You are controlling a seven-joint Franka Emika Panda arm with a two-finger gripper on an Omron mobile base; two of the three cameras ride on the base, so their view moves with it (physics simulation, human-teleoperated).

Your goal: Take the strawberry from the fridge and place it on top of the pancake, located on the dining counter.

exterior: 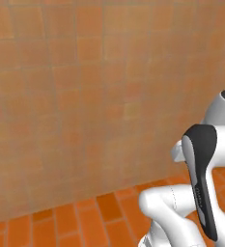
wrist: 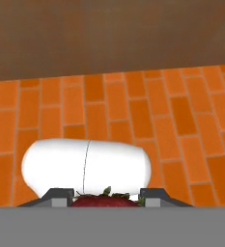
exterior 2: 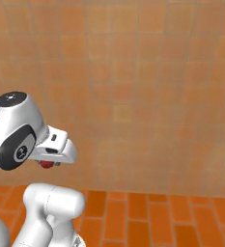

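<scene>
The strawberry [wrist: 104,200], bright red with small green leaves, sits between the two dark fingertips of my gripper [wrist: 104,197] at the bottom of the hand view, and the gripper is shut on it. In the right base view a bit of the red strawberry [exterior 2: 47,164] peeks out under the white hand, where the gripper [exterior 2: 49,163] hangs at the left, above the floor. The fridge, the pancake and the dining counter are out of view.
An orange tiled wall [exterior: 85,96] stands close ahead in both base views. Orange brick floor [exterior 2: 147,217] runs along its foot. In the hand view the brick floor [wrist: 133,111] lies below, with a dark brown wall [wrist: 109,34] across the top.
</scene>
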